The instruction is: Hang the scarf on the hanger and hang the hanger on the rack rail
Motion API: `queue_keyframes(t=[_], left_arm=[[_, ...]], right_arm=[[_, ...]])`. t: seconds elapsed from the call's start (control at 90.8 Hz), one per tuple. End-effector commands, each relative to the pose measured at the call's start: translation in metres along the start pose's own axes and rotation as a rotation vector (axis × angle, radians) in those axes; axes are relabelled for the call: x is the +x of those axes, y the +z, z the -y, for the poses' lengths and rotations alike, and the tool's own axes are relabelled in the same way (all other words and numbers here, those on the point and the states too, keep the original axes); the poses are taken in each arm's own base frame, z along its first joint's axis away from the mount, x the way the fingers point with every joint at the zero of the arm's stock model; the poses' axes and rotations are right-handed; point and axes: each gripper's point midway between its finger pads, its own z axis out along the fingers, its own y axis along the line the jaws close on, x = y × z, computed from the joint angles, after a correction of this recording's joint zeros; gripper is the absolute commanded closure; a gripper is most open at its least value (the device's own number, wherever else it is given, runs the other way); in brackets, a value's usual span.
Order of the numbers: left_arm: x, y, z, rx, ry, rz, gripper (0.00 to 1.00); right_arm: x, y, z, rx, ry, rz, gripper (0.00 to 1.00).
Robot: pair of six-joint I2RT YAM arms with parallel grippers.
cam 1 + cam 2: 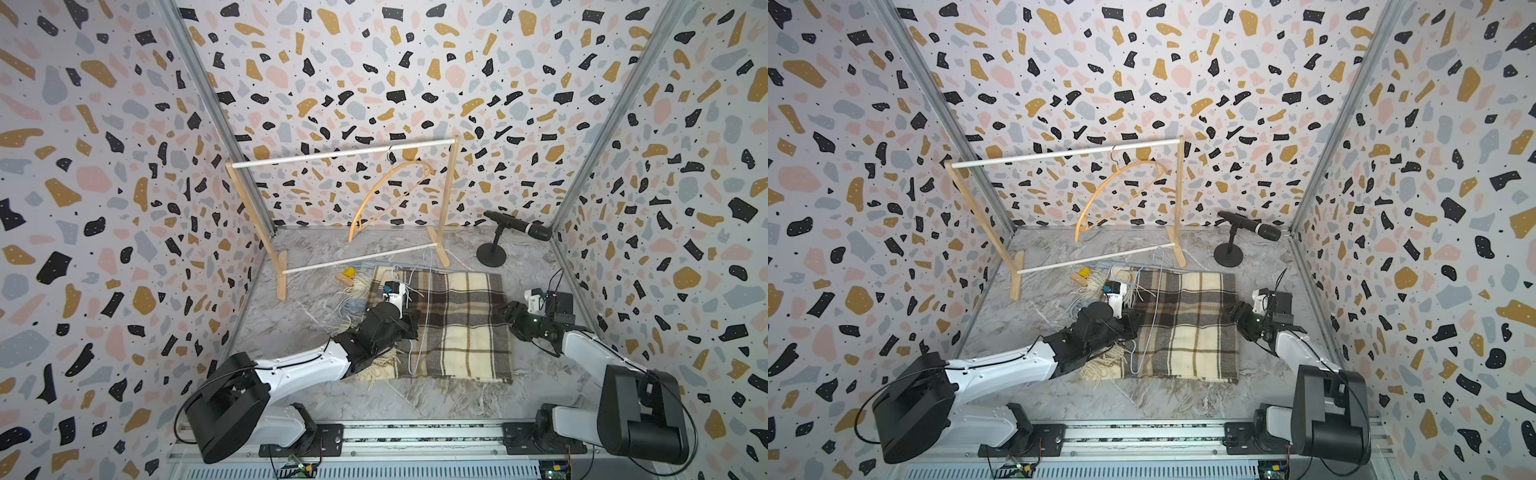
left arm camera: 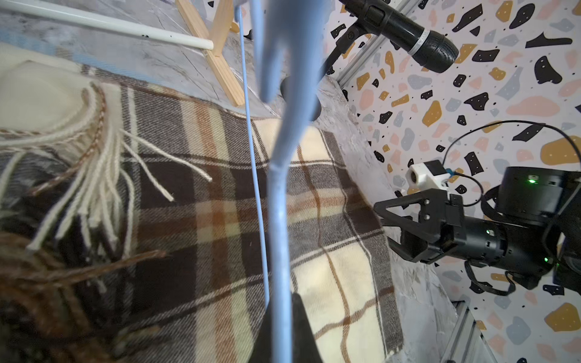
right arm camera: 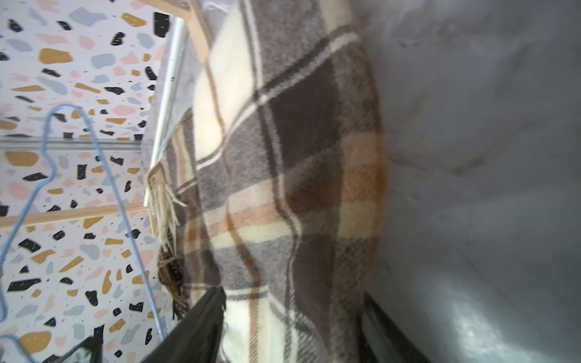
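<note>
The brown-and-cream plaid scarf lies folded flat on the floor, its fringe at the left end. A thin blue wire hanger stands upright over the scarf's left part. My left gripper is shut on the hanger's wire low down. At the scarf's right edge my right gripper is low, its jaws apart with the scarf's edge between them. I cannot tell whether the fingers press the cloth.
A wooden clothes rack stands at the back with an orange wooden hanger hooked on its white rail. A microphone on a stand is at the back right. Small yellow and wooden bits lie by the rack's foot bar.
</note>
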Motion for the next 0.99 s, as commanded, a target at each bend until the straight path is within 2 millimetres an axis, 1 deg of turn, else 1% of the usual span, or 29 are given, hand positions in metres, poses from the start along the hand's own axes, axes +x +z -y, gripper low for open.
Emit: queue_keyframes(t=[0.0, 0.088, 0.275, 0.308, 0.363, 0.407, 0.429, 0.44, 0.496, 0.518, 0.551, 0.639, 0.683, 0.782, 0.914, 0.98], left_arm=[[-0.025, 0.005, 0.020, 0.054, -0.032, 0.100, 1.00], [-0.019, 0.011, 0.017, 0.045, -0.034, 0.086, 1.00], [-0.006, 0.023, 0.023, 0.056, -0.033, 0.043, 1.00], [-0.003, 0.025, 0.023, 0.059, -0.035, 0.036, 1.00], [0.000, 0.029, 0.026, 0.068, -0.038, 0.028, 1.00], [0.004, 0.032, 0.027, 0.069, -0.039, 0.020, 1.00], [0.006, 0.034, 0.027, 0.069, -0.040, 0.017, 1.00], [0.007, 0.034, 0.027, 0.069, -0.041, 0.014, 1.00], [0.011, 0.038, 0.026, 0.065, -0.046, 0.006, 1.00], [0.012, 0.039, 0.026, 0.065, -0.048, 0.004, 1.00], [0.012, 0.040, 0.026, 0.065, -0.051, 0.003, 1.00], [0.018, 0.043, 0.024, 0.059, -0.054, -0.010, 1.00], [0.020, 0.044, 0.023, 0.057, -0.053, -0.015, 1.00], [0.027, 0.044, 0.020, 0.045, -0.082, -0.025, 1.00], [0.033, 0.046, 0.019, 0.042, -0.096, -0.040, 1.00], [0.035, 0.047, 0.019, 0.043, -0.102, -0.048, 1.00]], right_arm=[[0.006, -0.004, -0.016, -0.073, -0.003, -0.031, 0.39], [0.013, 0.000, -0.009, -0.061, 0.008, -0.058, 0.40], [0.023, 0.010, 0.020, 0.030, 0.050, -0.090, 0.38], [0.029, 0.011, 0.029, 0.065, 0.070, -0.112, 0.38], [0.032, 0.013, 0.037, 0.092, 0.078, -0.123, 0.38], [0.033, 0.014, 0.038, 0.093, 0.081, -0.129, 0.41], [0.033, 0.015, 0.037, 0.085, 0.081, -0.131, 0.45], [0.034, 0.015, 0.036, 0.077, 0.083, -0.135, 0.46], [0.034, 0.016, 0.029, 0.039, 0.088, -0.143, 0.61], [0.028, 0.016, 0.023, 0.016, 0.071, -0.128, 0.67], [0.026, 0.015, 0.017, -0.003, 0.059, -0.120, 0.75], [0.019, 0.008, 0.001, -0.027, 0.015, -0.098, 0.92], [0.021, 0.004, -0.005, -0.029, 0.011, -0.106, 1.00], [0.023, 0.000, -0.032, -0.088, -0.015, -0.115, 1.00], [0.029, 0.006, -0.079, -0.216, -0.038, -0.135, 1.00], [0.042, 0.014, -0.103, -0.275, -0.053, -0.170, 1.00]])
